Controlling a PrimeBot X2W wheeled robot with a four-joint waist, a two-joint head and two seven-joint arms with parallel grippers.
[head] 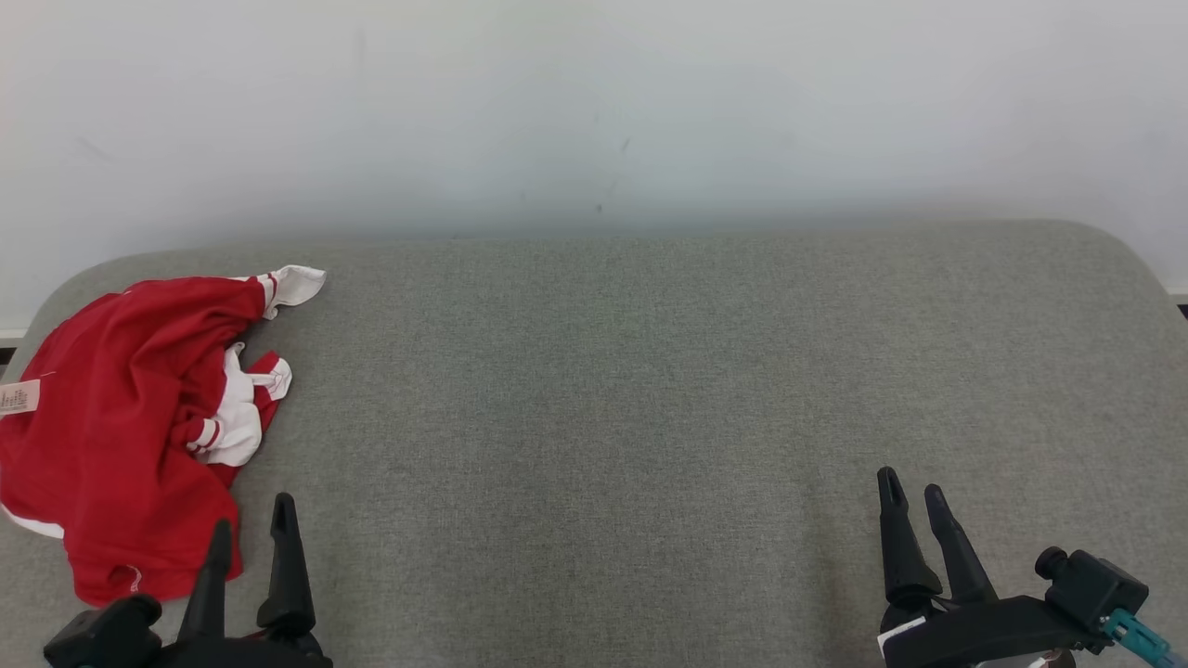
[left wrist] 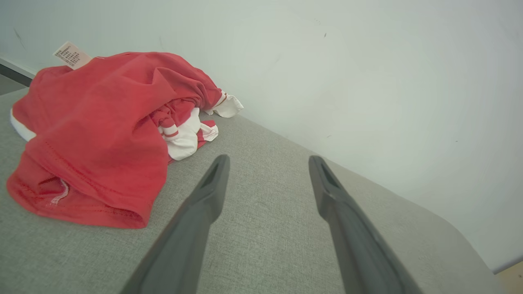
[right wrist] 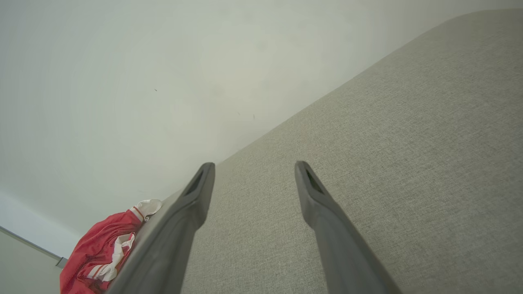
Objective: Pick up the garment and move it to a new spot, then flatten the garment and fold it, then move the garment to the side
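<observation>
The garment (head: 121, 417) is a red shirt with white, red-striped cuffs, lying crumpled at the far left of the grey fabric surface (head: 603, 390); a white label sticks out at its left edge. My left gripper (head: 251, 520) is open at the lower left, its fingertips just beside the garment's near right hem, with nothing between them. In the left wrist view the garment (left wrist: 98, 130) bunches up left of the open left gripper (left wrist: 267, 161). My right gripper (head: 914, 487) stands open and empty at the lower right, far from the cloth. The right wrist view has the garment (right wrist: 102, 253) at the bottom left, beyond the open right gripper (right wrist: 253, 167).
A pale wall (head: 594, 111) rises right behind the surface's far edge. The surface has rounded far corners (head: 1114, 241). Its wide middle and right stretch lies between the two grippers.
</observation>
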